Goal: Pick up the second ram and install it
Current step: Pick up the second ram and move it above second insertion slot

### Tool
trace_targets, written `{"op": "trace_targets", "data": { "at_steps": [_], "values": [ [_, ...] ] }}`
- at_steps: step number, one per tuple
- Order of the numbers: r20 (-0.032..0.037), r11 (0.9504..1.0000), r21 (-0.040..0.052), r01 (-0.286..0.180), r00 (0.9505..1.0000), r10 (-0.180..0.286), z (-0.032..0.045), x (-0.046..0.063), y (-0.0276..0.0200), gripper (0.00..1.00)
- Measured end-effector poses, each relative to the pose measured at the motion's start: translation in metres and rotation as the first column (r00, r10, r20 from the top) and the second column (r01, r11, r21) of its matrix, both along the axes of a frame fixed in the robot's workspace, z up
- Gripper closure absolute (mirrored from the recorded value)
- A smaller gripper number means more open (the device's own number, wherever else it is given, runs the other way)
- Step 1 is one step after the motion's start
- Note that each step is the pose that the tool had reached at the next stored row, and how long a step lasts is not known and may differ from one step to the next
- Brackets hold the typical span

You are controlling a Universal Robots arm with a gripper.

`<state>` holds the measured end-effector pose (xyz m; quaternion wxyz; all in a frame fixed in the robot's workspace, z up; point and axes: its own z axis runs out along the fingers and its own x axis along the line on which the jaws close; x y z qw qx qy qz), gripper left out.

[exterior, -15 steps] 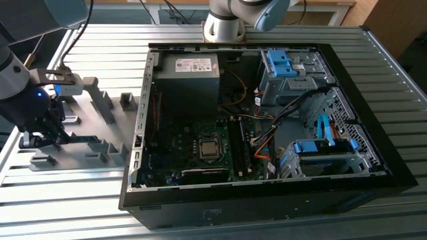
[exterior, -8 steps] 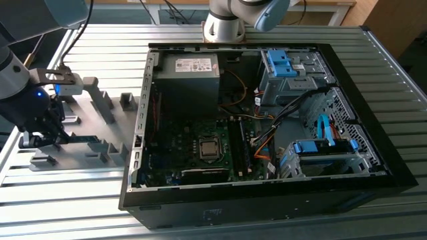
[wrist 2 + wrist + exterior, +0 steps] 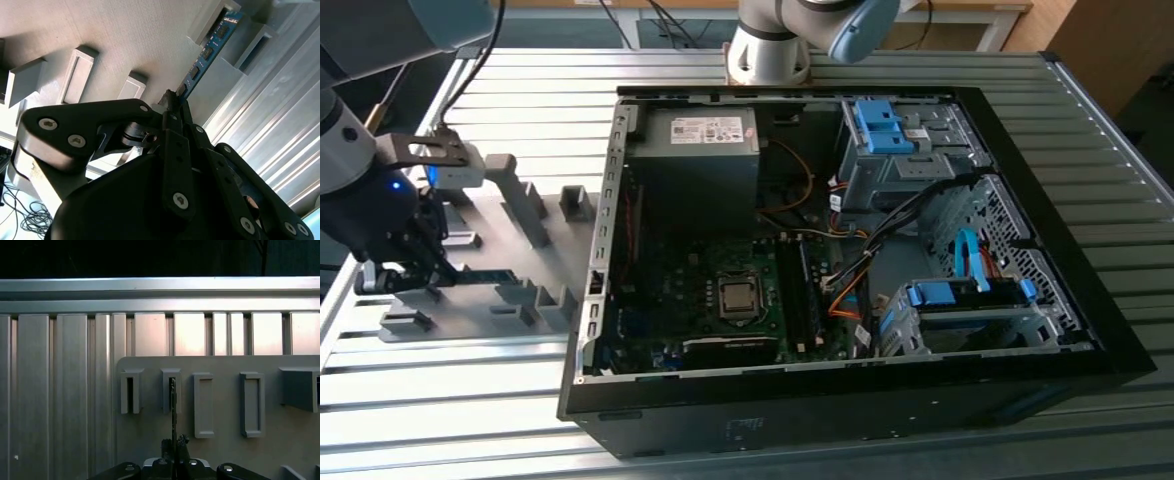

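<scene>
Second ram (image 3: 207, 52): chips show in second wrist view; first wrist view gives this ram (image 3: 173, 405) edge-on. Gripper (image 3: 172, 102): closed tight on its end.

Blue-green second ram (image 3: 206, 54), black claw (image 3: 172, 102), grey fixture blocks (image 3: 202, 405)

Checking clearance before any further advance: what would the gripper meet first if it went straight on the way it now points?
Beyond the second ram held edge-on in the gripper, probably the grey fixture plate, though depth is unclear.
</scene>
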<state>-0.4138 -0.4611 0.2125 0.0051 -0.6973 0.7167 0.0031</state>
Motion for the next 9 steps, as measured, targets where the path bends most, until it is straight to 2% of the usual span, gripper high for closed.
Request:
{"op": "trace_targets", "data": {
  "at_steps": [9],
  "values": [
    [0.0000,1.0000,0.0000,0.000,1.0000,0.000,0.0020,0.0000,0.0000,0.86]
  ]
}}
